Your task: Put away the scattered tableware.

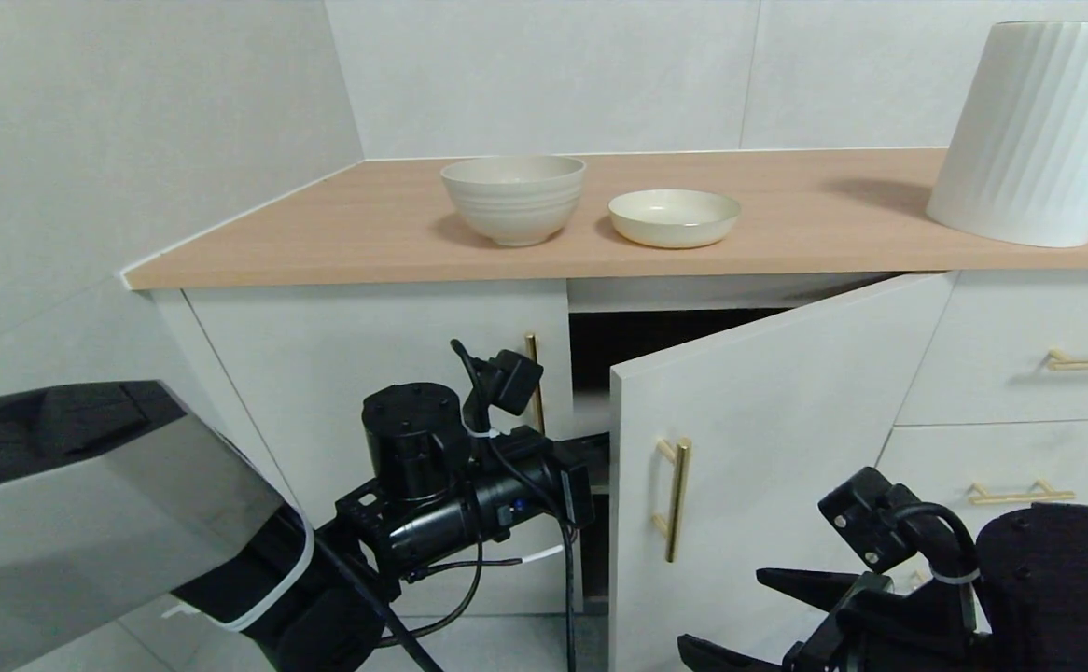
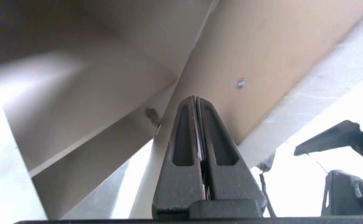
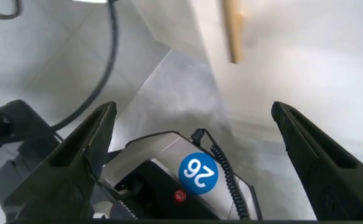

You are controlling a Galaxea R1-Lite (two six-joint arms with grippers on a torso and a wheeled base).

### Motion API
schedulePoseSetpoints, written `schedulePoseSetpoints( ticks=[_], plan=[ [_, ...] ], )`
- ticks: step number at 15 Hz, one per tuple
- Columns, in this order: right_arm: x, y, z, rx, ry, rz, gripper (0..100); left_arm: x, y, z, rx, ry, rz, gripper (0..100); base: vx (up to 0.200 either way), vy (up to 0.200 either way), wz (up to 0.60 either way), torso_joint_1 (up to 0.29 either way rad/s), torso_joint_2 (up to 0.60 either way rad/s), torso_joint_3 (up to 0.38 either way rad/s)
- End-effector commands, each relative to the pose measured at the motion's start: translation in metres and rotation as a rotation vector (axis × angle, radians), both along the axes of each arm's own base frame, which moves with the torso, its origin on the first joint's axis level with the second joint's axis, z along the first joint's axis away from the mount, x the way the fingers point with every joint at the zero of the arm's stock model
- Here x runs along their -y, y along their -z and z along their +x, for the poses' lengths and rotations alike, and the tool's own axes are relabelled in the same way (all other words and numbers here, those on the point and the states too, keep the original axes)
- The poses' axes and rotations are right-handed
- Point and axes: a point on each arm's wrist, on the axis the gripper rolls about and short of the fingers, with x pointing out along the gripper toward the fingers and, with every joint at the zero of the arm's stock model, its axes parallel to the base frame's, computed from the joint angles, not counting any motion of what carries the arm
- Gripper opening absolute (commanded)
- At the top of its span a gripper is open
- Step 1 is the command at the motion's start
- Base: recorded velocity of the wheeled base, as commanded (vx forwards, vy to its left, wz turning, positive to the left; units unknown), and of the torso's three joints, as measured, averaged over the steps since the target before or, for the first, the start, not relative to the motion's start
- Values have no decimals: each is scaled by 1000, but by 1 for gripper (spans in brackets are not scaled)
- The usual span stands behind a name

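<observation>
Cupboard ajar, tableware not yet stowed.
We judged the task barely begun: one cream ribbed ceramic bowl and one shallow cream dish, two pieces in all, stood side by side on the light wooden bench, neither put away. One white cabinet door hung ajar below. Our left end effector was pressed together and empty at the opening; our right end effector was spread wide, low before the door.

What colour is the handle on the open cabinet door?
The handle is brass-gold, on a white door; the head view shows it best.
</observation>
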Motion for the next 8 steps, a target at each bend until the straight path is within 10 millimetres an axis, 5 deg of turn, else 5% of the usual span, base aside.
schedulePoseSetpoints(
  ticks=[1,8],
  plan=[
    [-1,0,-1,0,-3,-2,100,2,6,3,-12,0,8,0,0,0,0,0,0,0],
    [-1,3,-1,-6,-4,-10,100,16,10,8,-4,18,-2,0,0,0,0,0,0,0]
  ],
)
